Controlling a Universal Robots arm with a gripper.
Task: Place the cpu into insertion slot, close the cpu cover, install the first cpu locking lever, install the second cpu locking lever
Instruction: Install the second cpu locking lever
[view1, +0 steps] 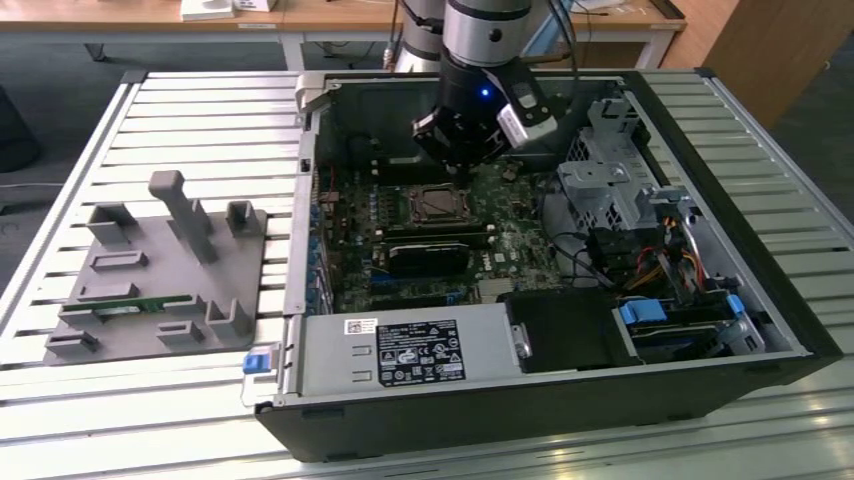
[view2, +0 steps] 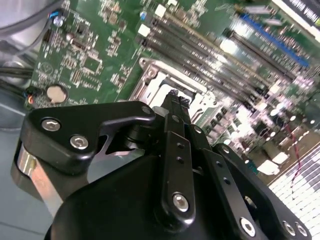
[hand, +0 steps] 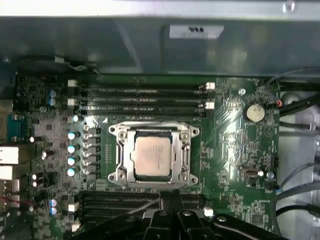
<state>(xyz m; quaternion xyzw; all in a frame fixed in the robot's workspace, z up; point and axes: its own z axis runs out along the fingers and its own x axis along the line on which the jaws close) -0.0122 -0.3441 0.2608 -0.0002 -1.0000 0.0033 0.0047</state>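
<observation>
In the exterior view an open black computer case (view1: 747, 300) lies on a slatted metal table (view1: 80, 150), filling the centre and right of the frame; the arm comes down from the top centre, and its gripper (view1: 458, 150) hangs inside the case above the green motherboard (view1: 514, 215), just above the insertion slot (view1: 435, 204) in the picture; a black memory module (view1: 427, 256) lies below the slot in the frame, a silver power supply (view1: 400, 350) sits at the lower centre, and a grey fixture block (view1: 167, 270) stands on the table at the left; in the first wrist view the cpu (hand: 152, 155) lies flat in the insertion slot (hand: 116, 161) at the centre of the frame, its pale tan face showing through the window of the cpu cover (hand: 153, 129), which lies down around it; memory slots (hand: 142, 97) run in parallel lines above the socket in that frame, a round coin cell (hand: 255, 112) sits at the upper right, and the gripper (hand: 170, 200) shows at the bottom centre with its fingertips drawn together, nothing between them; in the second wrist view the gripper (view2: 176, 102) points at the socket (view2: 150, 80) from the lower part of the frame, its fingers (view2: 172, 107) pressed narrow and not touching the board.
</observation>
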